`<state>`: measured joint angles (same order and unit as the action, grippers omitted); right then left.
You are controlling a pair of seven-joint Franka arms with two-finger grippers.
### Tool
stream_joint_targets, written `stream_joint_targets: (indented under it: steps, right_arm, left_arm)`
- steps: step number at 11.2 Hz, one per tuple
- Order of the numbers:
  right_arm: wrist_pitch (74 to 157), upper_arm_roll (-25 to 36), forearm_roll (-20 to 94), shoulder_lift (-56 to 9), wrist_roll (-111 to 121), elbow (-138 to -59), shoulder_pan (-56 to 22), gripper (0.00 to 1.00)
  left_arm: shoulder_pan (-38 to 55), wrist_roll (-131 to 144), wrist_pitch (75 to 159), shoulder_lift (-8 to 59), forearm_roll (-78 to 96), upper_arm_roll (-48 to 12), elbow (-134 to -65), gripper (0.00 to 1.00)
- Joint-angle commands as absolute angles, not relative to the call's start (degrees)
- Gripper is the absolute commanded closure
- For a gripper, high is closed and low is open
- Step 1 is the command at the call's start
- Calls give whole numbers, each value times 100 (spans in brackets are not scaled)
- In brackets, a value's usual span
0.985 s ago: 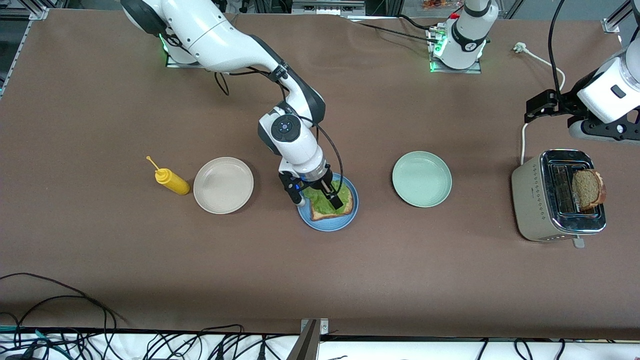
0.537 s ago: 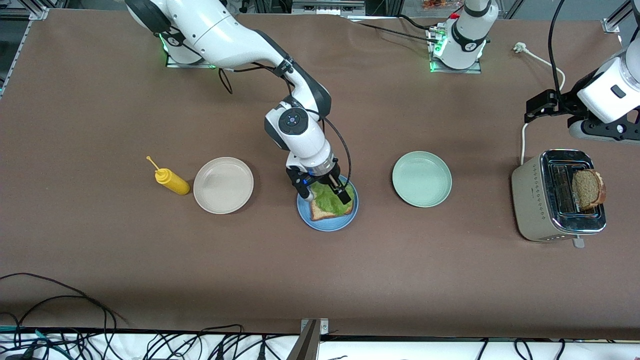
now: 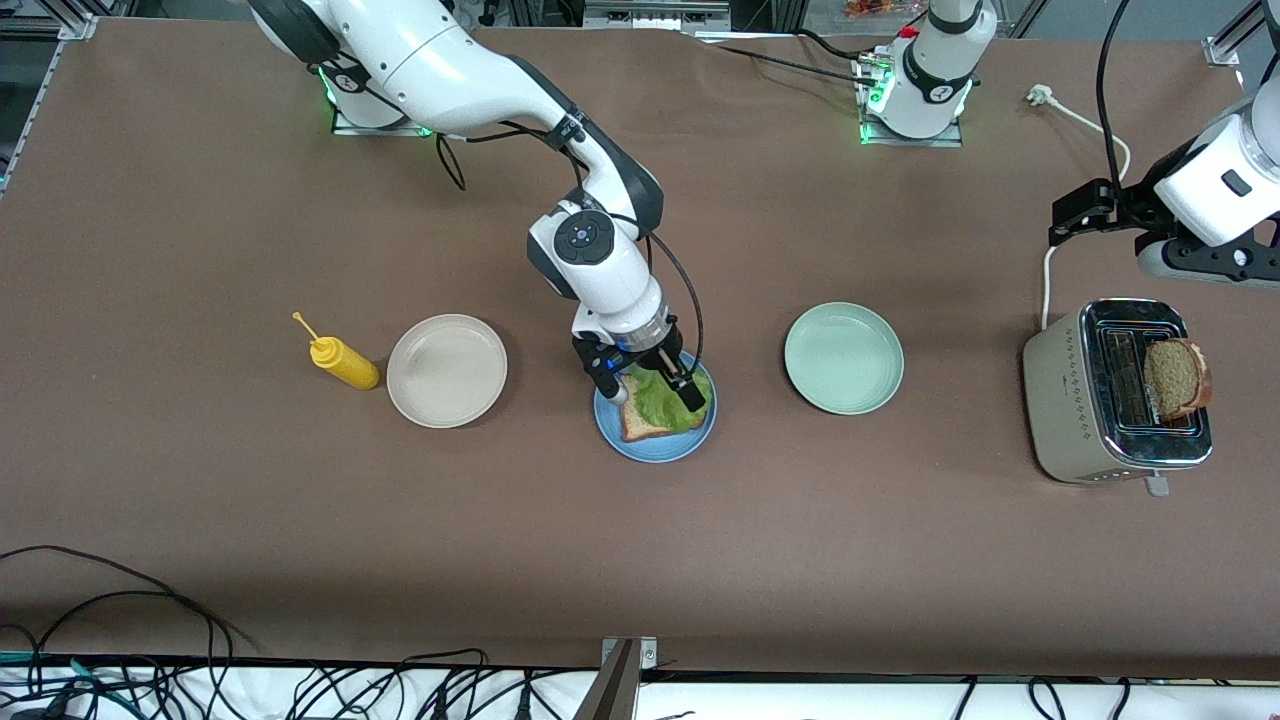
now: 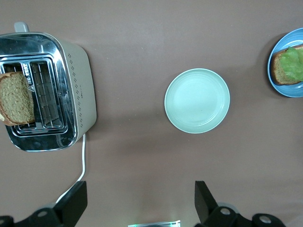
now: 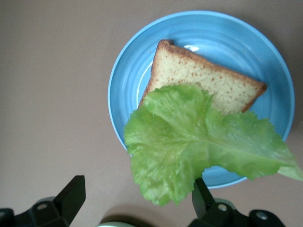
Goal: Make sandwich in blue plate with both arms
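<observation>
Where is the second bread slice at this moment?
The second bread slice stands in a slot of the toaster at the left arm's end of the table, poking up from it, beside the pale green plate.

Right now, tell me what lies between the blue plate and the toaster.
The pale green plate lies between the blue plate and the toaster, with bare table either side; the front view shows it.

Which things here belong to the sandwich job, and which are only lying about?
Belong:
- round sky-blue plate
- white bread slice on it
- ruffled green lettuce leaf
- second bread slice in the toaster
- open right hand
- open left hand

Lying about:
- beige plate
- pale green plate
- yellow squeeze bottle
</observation>
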<state>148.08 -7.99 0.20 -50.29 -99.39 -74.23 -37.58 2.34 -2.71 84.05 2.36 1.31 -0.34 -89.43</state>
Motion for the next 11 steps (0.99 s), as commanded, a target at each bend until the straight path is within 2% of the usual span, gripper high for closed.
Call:
stream_joint_targets:
  steps: [1,4,7,11]
  right_arm:
    - [14678,-818,-70,-5036,-10046,-7391,-3849,0]
    - [14617,-747,-158,-5150,-9880,-7426,-3666,0]
    - [14135,-782,-105,-5063,-9835,-7392,-3630,0]
    - [12774,-747,-158,-4528,-9335,-7383,-3138,0]
  left_arm:
    - [264,-396,8455,141,70,-26,-9018,0]
    - [255,-396,8455,141,70,-26,-9018,0]
    - [255,-396,8455,141,70,-26,-9018,0]
    - [264,-396,8455,141,70,-26,-9009,0]
